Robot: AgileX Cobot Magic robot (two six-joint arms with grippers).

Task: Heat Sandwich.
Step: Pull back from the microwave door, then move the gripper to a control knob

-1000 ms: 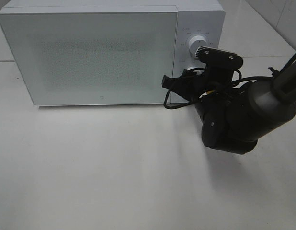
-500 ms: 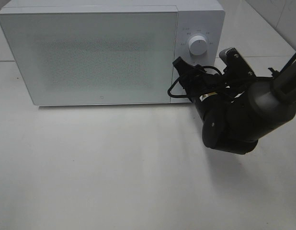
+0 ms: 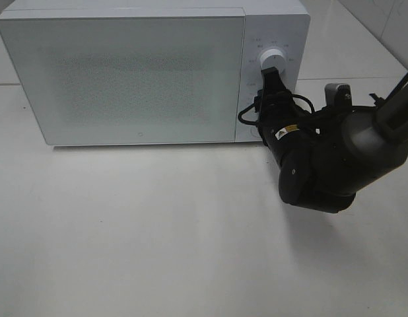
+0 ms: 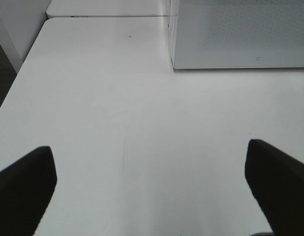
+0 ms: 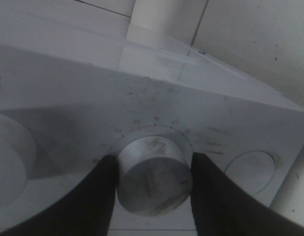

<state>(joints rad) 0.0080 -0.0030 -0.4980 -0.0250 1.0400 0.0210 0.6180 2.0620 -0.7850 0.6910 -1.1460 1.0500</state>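
Two pincers: the right pincer (image 5: 154,191) clamps the microwave dial (image 5: 152,169) between its fingers; the left pincer (image 4: 152,189) (worktop (image 4: 117,123) beneath it) gapes open.

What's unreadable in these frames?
- sandwich: in no view. Whether it is inside cannot be told, since the microwave door is shut and frosted in exterior high.
- dial markings: too small in exterior high, blurred in right wrist, partly covered by the right tool.
- left tool: only two finger ends show, cut by the left wrist frame edge; absent from exterior high.
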